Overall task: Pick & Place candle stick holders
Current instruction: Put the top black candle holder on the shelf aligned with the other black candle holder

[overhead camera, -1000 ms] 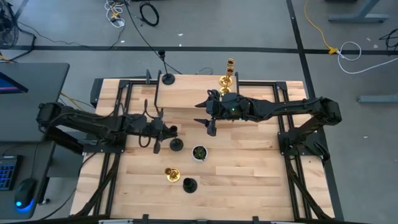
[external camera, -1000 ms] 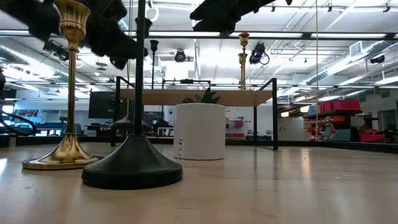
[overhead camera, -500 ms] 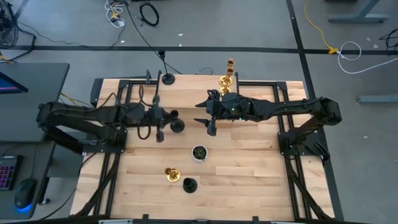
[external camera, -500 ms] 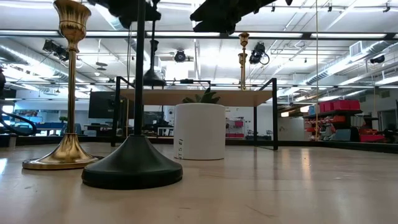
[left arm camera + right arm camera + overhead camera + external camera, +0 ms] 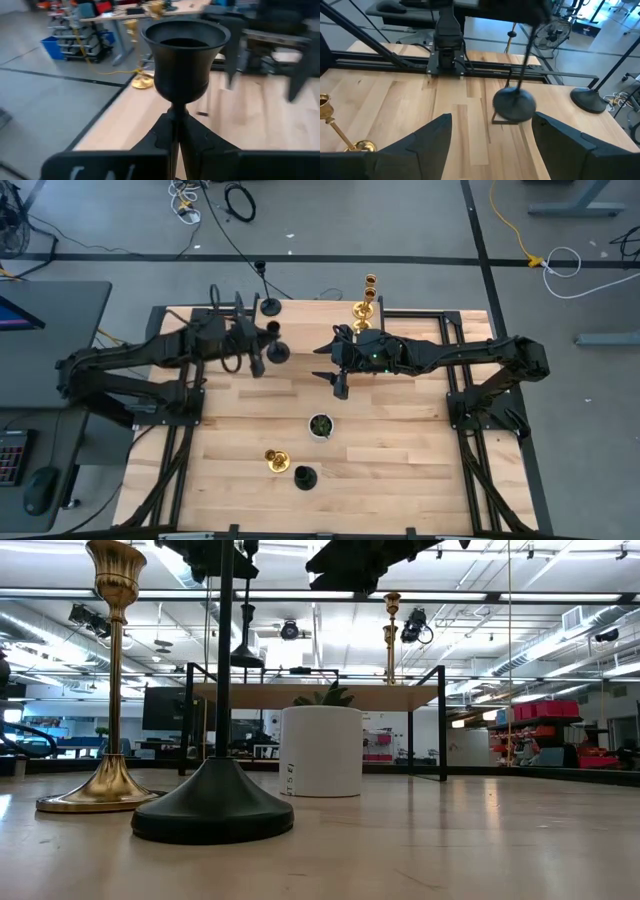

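One black holder (image 5: 184, 60) in left gripper (image 5: 176, 131)

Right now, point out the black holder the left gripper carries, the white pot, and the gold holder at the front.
Carried black holder (image 5: 184, 60), left wrist view, cup.
White pot (image 5: 321, 750), low view, side wall.
Front gold holder (image 5: 275, 461), high view, base.

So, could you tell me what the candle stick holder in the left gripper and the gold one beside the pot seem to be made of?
Held black holder: apparently matte-coated metal, dull even sheen. Gold holder: likely polished brass or plated metal, bright reflections. Left gripper grips the stem.
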### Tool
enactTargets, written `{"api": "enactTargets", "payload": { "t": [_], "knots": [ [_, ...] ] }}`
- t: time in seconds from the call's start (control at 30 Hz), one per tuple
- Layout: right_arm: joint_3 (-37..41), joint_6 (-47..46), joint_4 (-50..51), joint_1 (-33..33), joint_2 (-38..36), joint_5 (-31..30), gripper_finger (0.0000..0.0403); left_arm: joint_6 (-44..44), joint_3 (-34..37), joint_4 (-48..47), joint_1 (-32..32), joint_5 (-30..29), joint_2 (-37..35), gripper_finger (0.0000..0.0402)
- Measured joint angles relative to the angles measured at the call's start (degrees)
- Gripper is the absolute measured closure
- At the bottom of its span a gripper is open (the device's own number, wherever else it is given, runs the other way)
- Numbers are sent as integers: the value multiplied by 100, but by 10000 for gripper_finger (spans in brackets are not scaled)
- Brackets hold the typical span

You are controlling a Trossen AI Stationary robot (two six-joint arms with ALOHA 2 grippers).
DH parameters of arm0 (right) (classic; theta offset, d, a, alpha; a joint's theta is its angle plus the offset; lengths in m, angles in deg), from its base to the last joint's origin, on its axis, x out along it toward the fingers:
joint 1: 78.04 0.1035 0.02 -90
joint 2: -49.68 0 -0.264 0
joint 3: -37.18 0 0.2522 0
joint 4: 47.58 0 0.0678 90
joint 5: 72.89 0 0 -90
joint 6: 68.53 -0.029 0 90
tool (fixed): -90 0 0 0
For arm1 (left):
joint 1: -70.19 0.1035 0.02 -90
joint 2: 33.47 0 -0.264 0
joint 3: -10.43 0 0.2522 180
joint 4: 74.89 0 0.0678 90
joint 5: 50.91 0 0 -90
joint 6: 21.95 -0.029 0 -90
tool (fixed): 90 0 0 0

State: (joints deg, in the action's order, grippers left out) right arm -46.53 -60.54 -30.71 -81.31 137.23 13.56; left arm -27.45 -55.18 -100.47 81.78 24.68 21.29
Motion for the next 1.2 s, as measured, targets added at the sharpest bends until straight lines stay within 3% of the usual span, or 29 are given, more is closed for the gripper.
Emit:
{"api": "enactTargets", "payload": {
  "t": [0.67,1.2],
  "knots": [
    [0,113,-7,0,0,-2,129,89,0,49,2407,1797,-118,388],
    [0,153,-55,0,0,-2,129,177,2,262,3068,2342,224,388]
  ]
}}
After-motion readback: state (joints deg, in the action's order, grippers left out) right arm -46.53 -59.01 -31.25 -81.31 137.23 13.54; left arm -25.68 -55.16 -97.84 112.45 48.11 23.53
